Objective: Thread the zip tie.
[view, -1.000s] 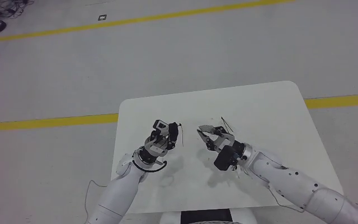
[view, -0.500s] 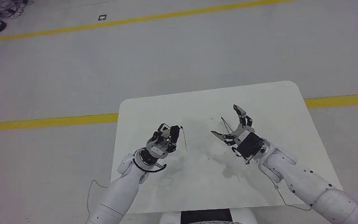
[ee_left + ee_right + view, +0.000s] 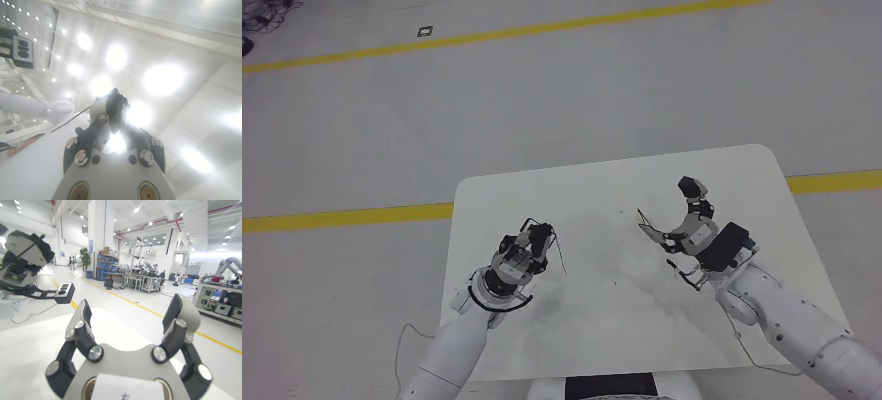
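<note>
My left gripper [image 3: 539, 234] is closed tight, its two fingers pressed together on the zip tie [image 3: 560, 258]; in my left wrist view the fingertips [image 3: 115, 106] meet with no gap that I can see, and the zip tie [image 3: 71, 118] runs out from them as a thin black strip, slanting away to one side; from above, that strip bends in a small arc at the fingers and then trails down towards the table [image 3: 542, 195], its free end hanging over the table's left half, towards the edge nearest me; I cannot tell whether the tip touches the surface; my right gripper [image 3: 670, 212] is spread wide and holds nothing; in my right wrist view its two ribbed pads [image 3: 87, 311] stand well apart, with bare table showing between them; it hangs over the table's right half, apart from the left gripper, the middle of the table lying between the two; a second thin dark strand [image 3: 643, 216] lies on the table just beside the right gripper's nearer finger; from the right wrist my left gripper [image 3: 28, 250] shows across the table, a thin black line crossing its fingers.
</note>
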Controlling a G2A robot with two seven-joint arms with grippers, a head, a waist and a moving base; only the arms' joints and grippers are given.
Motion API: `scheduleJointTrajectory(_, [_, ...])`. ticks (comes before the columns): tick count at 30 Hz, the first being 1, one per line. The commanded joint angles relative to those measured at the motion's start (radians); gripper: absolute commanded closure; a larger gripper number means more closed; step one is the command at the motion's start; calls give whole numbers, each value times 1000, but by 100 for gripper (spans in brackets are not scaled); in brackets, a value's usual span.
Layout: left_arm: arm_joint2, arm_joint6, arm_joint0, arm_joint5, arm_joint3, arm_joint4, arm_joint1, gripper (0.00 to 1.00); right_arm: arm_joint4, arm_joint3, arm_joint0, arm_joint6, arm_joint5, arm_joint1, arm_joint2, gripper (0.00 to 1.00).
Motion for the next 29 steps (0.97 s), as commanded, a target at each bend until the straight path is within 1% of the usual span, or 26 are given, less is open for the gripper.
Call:
scheduleJointTrajectory(1, [-8,-24,6,6,0,-9,1,100,53,-19,-25,-15,-48,4,34,0])
scheduleJointTrajectory(2, [-12,-36,8,14,-3,-13,1,100,70,-36,-40,-21,-79,7,54,0])
scheduleJointTrajectory(3, [-14,-50,11,25,-3,-15,2,100,78,-46,-47,-21,-93,9,64,0])
scheduleJointTrajectory(4, [-16,-57,13,35,-2,-11,3,100,78,-46,-47,-21,-93,9,64,0])
scheduleJointTrajectory(29, [-16,-57,13,35,-2,-11,3,100,78,-46,-47,-21,-93,9,64,0])
